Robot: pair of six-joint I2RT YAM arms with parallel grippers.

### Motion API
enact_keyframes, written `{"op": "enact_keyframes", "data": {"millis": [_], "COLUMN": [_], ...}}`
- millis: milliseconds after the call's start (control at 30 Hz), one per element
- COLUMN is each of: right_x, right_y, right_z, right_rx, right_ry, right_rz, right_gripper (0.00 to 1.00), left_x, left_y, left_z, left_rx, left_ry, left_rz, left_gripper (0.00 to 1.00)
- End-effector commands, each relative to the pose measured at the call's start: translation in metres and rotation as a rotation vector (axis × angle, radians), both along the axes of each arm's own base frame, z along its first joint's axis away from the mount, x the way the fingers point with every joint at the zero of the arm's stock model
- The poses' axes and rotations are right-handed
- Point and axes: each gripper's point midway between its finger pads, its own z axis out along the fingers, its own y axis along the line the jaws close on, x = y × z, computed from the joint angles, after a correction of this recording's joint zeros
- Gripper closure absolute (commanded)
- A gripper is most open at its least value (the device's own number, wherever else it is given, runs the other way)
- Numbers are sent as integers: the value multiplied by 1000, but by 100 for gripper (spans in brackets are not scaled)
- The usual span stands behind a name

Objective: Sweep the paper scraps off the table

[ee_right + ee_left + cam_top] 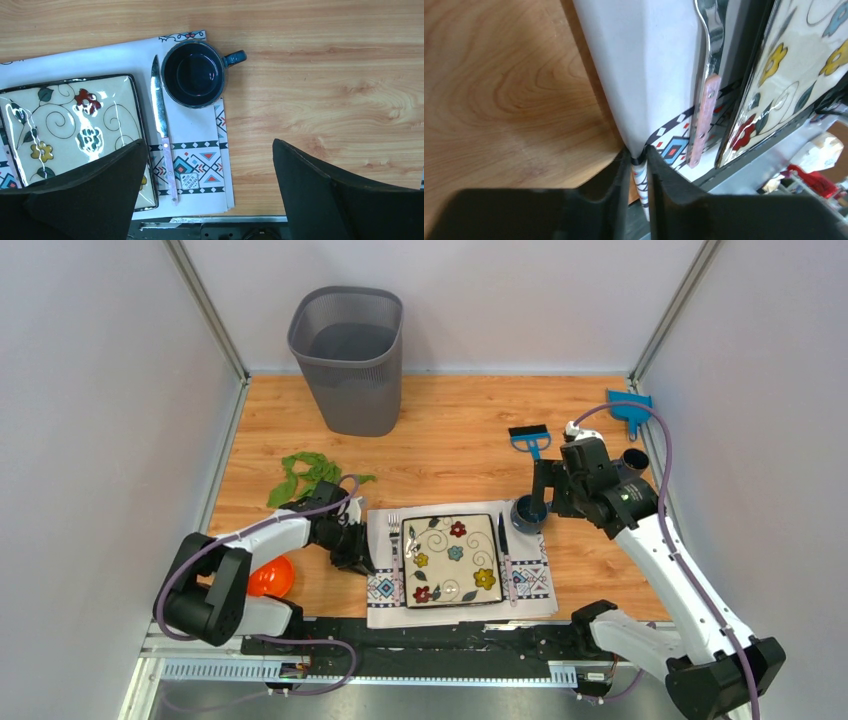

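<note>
The paper scraps (305,475) are green crumpled bits in a loose cluster on the table (450,430), left of centre and in front of the bin. My left gripper (355,550) is low at the left edge of the white patterned placemat (385,590). In the left wrist view my left gripper (639,157) is shut on the placemat (644,75), whose edge is lifted and folded between the fingers. My right gripper (545,495) hovers open over the placemat's right end. In the right wrist view my right gripper (209,142) holds nothing. The scraps show only in the top view.
A grey mesh bin (347,360) stands at the back. A blue brush (528,438) and a blue dustpan (630,405) lie at the back right. On the placemat are a flowered plate (452,558), fork (394,540), knife (162,115) and dark mug (194,73). An orange bowl (272,577) sits near left.
</note>
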Motion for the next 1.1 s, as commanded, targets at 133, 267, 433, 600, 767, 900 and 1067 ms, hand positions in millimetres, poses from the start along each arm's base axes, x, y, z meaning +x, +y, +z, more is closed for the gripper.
{"op": "enact_keyframes", "data": {"millis": [133,267,433,600,767,900,1067], "right_x": [9,10,15,17,16,17,19], "right_y": [-3,-4,-3,-6,-9,-10,-12], "right_z": [23,22,23,22,22,22,23], "right_rx": [3,-7,-14,-36,-49,-58,-72], "right_ry": [-112,-111,-117,-114,-118,-120,-118], "right_rz": [-3,-1,3,-5,-6,-8,-7], "right_gripper": [0,0,0,0,0,0,0], "left_x": [27,30,25,34,48,60,65], "left_y": [-18,-27,-44,-62,-71,-78,-90], "left_z": [-4,-3,-9,-8,-11,-15,-22], "left_rx": [-23,-36,-38,-59,-46,-31,-34], "left_ry": [-11,-27,-43,-78,-134,-158,-151], "left_rz": [18,-2,-72,-106,-146,-201,-280], "left_gripper": [100,100,100,100,100,100,100]}}
